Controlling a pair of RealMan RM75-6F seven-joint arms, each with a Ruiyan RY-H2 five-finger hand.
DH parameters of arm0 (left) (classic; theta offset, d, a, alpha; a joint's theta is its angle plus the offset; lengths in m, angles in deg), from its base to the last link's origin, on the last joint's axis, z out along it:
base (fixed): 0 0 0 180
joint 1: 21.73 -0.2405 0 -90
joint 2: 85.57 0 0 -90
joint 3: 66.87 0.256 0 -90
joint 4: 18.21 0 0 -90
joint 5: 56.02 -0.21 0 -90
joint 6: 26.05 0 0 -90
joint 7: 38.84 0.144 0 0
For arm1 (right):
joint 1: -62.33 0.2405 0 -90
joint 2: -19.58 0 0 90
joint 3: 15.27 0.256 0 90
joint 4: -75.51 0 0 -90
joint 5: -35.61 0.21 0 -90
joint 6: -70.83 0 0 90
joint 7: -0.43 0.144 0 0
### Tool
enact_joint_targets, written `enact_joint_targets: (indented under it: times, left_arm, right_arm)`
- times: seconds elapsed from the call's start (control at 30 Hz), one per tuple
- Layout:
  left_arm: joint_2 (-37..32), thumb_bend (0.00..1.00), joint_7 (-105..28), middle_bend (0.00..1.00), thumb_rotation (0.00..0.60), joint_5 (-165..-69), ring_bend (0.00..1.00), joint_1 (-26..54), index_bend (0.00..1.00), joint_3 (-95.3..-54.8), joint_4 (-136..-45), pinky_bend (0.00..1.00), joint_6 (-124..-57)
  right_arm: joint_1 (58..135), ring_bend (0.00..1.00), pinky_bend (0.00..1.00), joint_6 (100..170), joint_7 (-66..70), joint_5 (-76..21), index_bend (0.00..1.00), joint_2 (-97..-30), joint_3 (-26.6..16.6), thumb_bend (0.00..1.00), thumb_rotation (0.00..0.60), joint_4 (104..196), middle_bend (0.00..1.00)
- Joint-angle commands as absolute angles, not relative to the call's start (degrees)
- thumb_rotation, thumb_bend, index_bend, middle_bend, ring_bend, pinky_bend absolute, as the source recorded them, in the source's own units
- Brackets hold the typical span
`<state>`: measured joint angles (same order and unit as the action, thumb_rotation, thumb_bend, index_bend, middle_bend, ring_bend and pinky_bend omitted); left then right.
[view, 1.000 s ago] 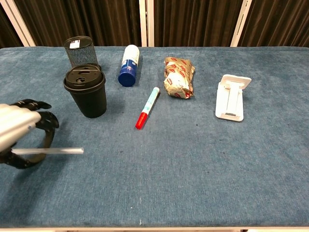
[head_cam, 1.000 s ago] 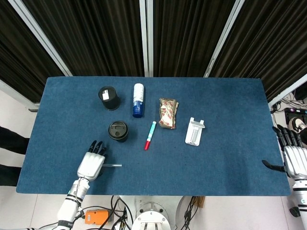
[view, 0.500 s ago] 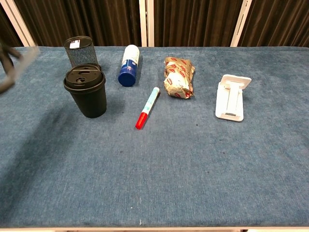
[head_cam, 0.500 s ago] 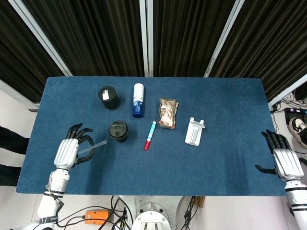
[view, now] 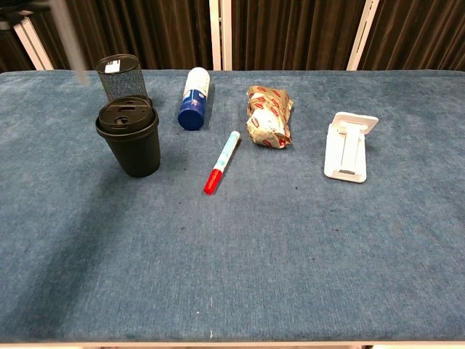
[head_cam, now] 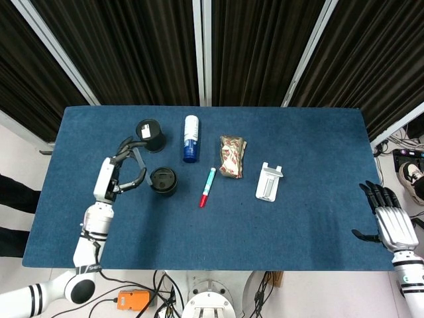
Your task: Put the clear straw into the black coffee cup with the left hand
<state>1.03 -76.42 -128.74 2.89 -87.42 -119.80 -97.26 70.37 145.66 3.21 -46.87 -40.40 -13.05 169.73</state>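
Fingers [head_cam: 130, 151] of left hand [head_cam: 118, 173] curled around clear straw [view: 69, 40], held raised just left of black coffee cup [head_cam: 163, 181]; straw near upright in chest view, lower end hanging left of cup and above table [head_cam: 298, 218]. Lid on cup, small opening visible on top. Step in hand judged as carry toward cup, insertion not yet done. Next move calls for bringing straw tip over lid opening, then lowering straight. Right hand [head_cam: 392, 224] at right table edge, fingers apart, holding nothing.
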Motion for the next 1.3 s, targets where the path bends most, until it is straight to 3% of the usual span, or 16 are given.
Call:
enact_joint_targets:
  times: [0.03, 0.43, 1.3]
  left_arm:
    - [4.30, 0.36, -77.59, 0.25, 0.600, -126.28, 0.00, 5.39, 0.58, -89.22, -116.92, 0.00, -95.13]
    - [7.59, 0.37, -75.03, 0.25, 0.600, -126.35, 0.00, 5.35, 0.58, -86.70, -111.39, 0.00, -95.78]
    - [10.19, 0.37, -74.14, 0.25, 0.600, -125.96, 0.00, 5.89, 0.58, -86.67, -107.19, 0.00, -94.81]
  right_arm:
    - [70.47, 0.00, 0.02, 145.51, 3.05, -46.73, 0.00, -40.32, -13.00, 0.22, 0.600, 169.90, 0.07]
    - [70.54, 0.00, 0.02, 145.27, 2.90, -46.12, 0.00, -40.31, -12.90, 0.22, 0.600, 170.02, 0.07]
    - [70.49, 0.00, 0.02, 145.22, 2.85, -45.58, 0.00, -40.32, -12.83, 0.22, 0.600, 170.14, 0.07]
